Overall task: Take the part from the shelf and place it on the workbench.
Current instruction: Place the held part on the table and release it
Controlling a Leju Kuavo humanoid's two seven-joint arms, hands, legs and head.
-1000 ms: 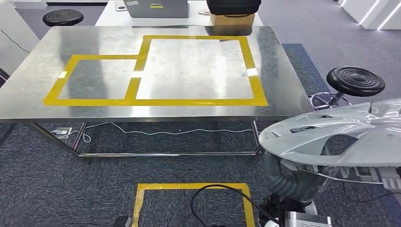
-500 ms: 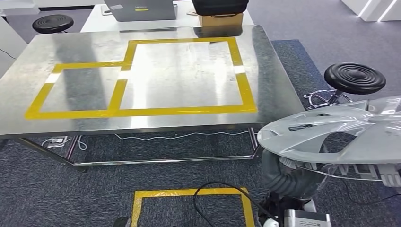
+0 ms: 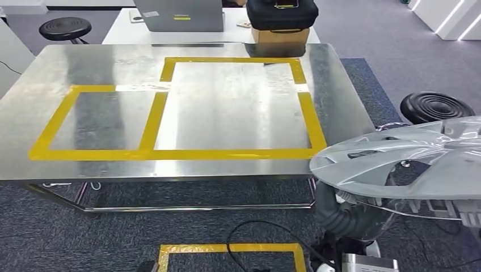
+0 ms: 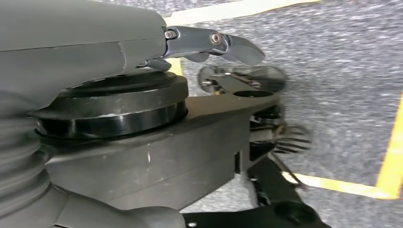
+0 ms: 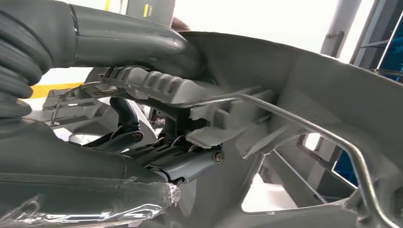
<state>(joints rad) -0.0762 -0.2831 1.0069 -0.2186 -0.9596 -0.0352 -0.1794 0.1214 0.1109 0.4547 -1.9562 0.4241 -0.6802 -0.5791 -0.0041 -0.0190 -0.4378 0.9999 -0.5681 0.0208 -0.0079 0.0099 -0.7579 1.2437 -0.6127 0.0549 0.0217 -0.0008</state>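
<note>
One silver wheel cover (image 3: 408,164), the task's part, sits at the near right of the head view, held flat above the carpet and just off the workbench's near right corner. From the right wrist view, the right hand (image 5: 157,118) grasps the cover's ribbed inner rim (image 5: 157,88), thumb above and fingers (image 5: 190,164) below, beside a wire retaining ring (image 5: 304,123). In the left wrist view the left hand (image 4: 190,45) hangs over carpet; its fingers are extended and open. A yellow tape square (image 3: 230,252) marks the near floor, crossed by a black cable (image 3: 249,229). Beyond stands the steel workbench (image 3: 51,170), bearing two yellow tape rectangles (image 3: 170,153). A black stool (image 3: 434,106) stands to its right. Farthest, a white table carries a laptop (image 3: 178,14) and a black case (image 3: 281,14).
</note>
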